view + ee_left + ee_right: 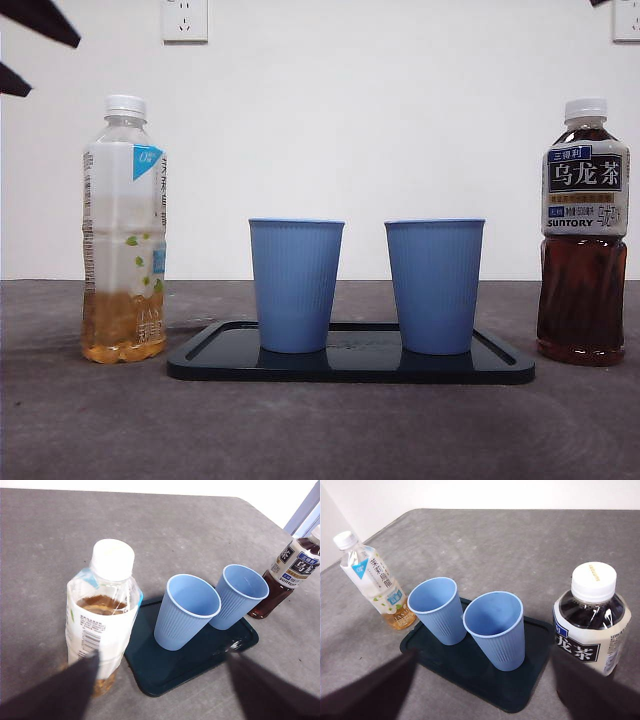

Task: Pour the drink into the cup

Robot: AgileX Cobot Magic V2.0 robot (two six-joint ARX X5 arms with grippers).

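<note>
2 blue ribbed cups (296, 285) upright on dark tray (350, 368), empty

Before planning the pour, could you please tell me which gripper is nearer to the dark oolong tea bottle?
Right. The right gripper hovers just beside the dark oolong tea bottle, while the left gripper waits across the tray.

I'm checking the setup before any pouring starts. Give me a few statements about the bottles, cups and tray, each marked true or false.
1. Both blue cups stand upright on the dark tray. True.
2. The dark tea bottle has its cap off. False: its white cap is on.
3. The pale tea bottle is mostly empty. True.
4. The cups are full. False: both look empty from the wrist views.
5. Both bottles stand on the tray. False: they stand on the table, one at each side.
</note>
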